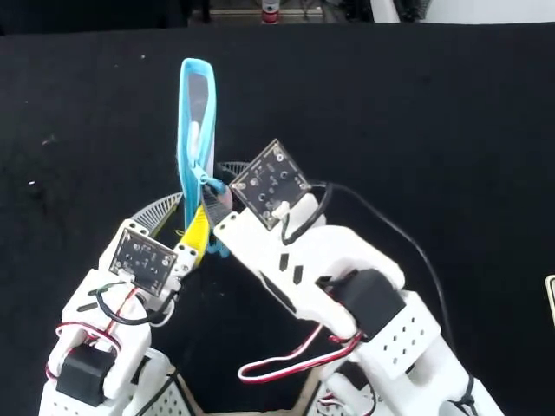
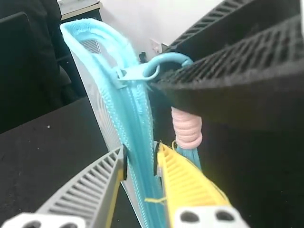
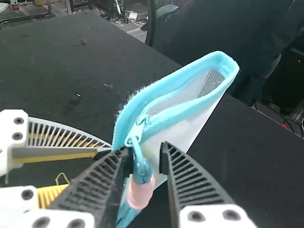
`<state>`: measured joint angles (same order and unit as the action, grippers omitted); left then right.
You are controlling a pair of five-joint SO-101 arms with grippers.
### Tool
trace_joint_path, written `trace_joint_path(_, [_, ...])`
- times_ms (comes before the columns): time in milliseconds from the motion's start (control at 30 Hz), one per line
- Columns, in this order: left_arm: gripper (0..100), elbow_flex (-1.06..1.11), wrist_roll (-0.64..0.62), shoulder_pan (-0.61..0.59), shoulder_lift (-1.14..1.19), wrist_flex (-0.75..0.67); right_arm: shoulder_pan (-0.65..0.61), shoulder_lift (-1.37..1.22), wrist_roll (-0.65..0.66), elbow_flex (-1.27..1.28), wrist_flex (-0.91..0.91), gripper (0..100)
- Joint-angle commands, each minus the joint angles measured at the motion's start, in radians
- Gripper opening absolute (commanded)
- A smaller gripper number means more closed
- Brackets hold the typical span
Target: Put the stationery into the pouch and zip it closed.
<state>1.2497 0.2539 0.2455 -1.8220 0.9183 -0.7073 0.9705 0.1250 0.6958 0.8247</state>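
Quickly: pouch (image 1: 196,121) stands upright on its edge above the black table (image 1: 416,130). Left gripper (image 2: 140,161) is clamped on the pouch's blue zipper edge near its lower end. Right gripper (image 3: 144,164) sits around the zipper pull (image 3: 140,171); can't tell if it's actually pinched.

Readable text: none.
Pouch (image 1: 196,104): no legible print.
Bottle (image 1: 270,10), bench edge at 12 o'clock: label too small to read.
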Motion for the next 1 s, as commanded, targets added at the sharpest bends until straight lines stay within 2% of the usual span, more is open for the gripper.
trace_joint_path(0, [12, -0.01, -0.014, 0.012, 0.0, 0.002, 0.012, 0.024, -0.006, -0.056, 0.005, 10.3])
trace_joint_path(233, [12, -0.01, -0.014, 0.012, 0.0, 0.002, 0.014, 0.022, -0.002, -0.056, 0.005, 10.0])
trace_joint_path(333, [12, -0.01, -0.014, 0.012, 0.0, 0.002, 0.017, 0.028, 0.0, -0.064, -0.002, 0.8])
trace_joint_path(467, [12, -0.01, -0.012, 0.012, 0.0, 0.002, 0.017, 0.028, 0.038, -0.09, 0.003, 1.1])
trace_joint_path(600, [2, -0.01, -0.009, 0.012, 0.0, 0.002, 0.018, 0.028, 0.043, -0.117, 0.005, 1.1])
trace_joint_path(700, [3, -0.01, -0.009, 0.012, 0.0, 0.002, 0.02, 0.021, 0.048, -0.131, 0.005, 1.1])
trace_joint_path(967, [3, -0.019, -0.008, 0.012, 0.0, 0.005, 0.153, 0.021, 0.057, -0.131, -0.002, 1.1])
